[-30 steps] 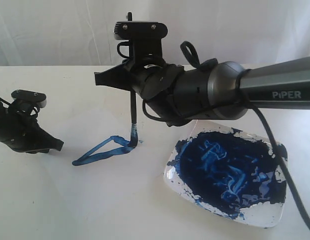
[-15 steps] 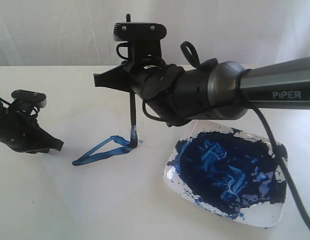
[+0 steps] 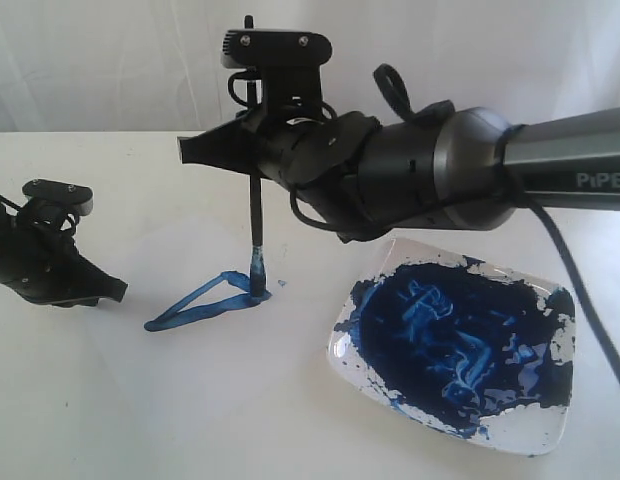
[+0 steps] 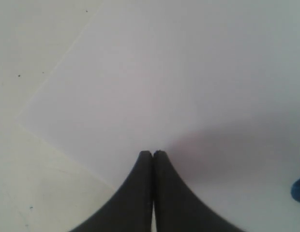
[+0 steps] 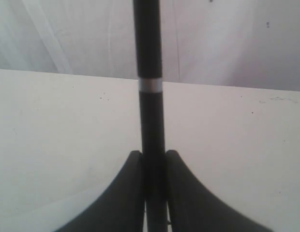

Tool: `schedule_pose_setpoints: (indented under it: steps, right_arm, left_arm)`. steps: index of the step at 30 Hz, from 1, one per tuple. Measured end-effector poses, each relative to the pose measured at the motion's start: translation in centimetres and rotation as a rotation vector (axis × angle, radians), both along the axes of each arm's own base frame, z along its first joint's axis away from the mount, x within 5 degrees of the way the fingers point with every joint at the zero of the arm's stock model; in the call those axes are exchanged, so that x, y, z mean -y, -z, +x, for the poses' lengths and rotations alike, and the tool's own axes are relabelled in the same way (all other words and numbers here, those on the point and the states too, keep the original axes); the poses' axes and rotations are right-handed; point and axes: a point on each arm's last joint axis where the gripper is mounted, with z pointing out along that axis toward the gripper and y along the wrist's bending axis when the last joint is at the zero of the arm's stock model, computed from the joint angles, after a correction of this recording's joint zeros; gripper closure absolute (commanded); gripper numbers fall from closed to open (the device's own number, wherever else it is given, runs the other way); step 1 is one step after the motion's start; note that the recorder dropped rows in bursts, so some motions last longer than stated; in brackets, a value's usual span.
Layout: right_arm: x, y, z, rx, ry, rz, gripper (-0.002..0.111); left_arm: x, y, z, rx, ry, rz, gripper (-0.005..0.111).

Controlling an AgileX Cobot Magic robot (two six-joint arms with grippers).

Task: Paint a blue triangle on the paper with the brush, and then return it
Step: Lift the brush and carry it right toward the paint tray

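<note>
The right gripper (image 3: 252, 150) was clamped on the brush (image 3: 256, 215), keeping it upright, I'd guess so that only the blue tip met the paper (image 4: 140, 82). The tip seemed to touch the triangle (image 3: 200, 300) at its right corner, directly below the grip. The left gripper (image 4: 153, 153) lay left of the paint, pinched together and empty, probably just out of the way.

White table (image 4: 17, 53) with paper (image 4: 155, 82), paint dish (image 3: 553, 434)
</note>
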Motion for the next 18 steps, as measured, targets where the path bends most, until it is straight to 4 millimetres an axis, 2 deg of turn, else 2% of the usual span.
schedule_pose_setpoints:
  steps: [4, 10, 15, 18]
  right_arm:
    - [0.5, -1.9, -0.4, 0.026, -0.001, 0.035, 0.108]
    - [1.9, -6.0, -1.4, 0.139, -0.030, 0.025, 0.108]
    - [3.7, -9.5, -2.6, 0.208, -0.027, 0.013, 0.108]
    - [5.4, -11.4, -3.4, 0.204, 0.018, 0.015, 0.108]
  left_arm:
    - [0.0, 0.0, 0.0, 0.000, 0.000, 0.000, 0.107]
    - [0.0, 0.0, 0.0, 0.000, 0.000, 0.000, 0.107]
    - [0.1, 0.0, -0.2, -0.017, 0.007, -0.005, 0.107]
    - [0.1, -0.8, -0.4, -0.012, 0.015, -0.014, 0.107]
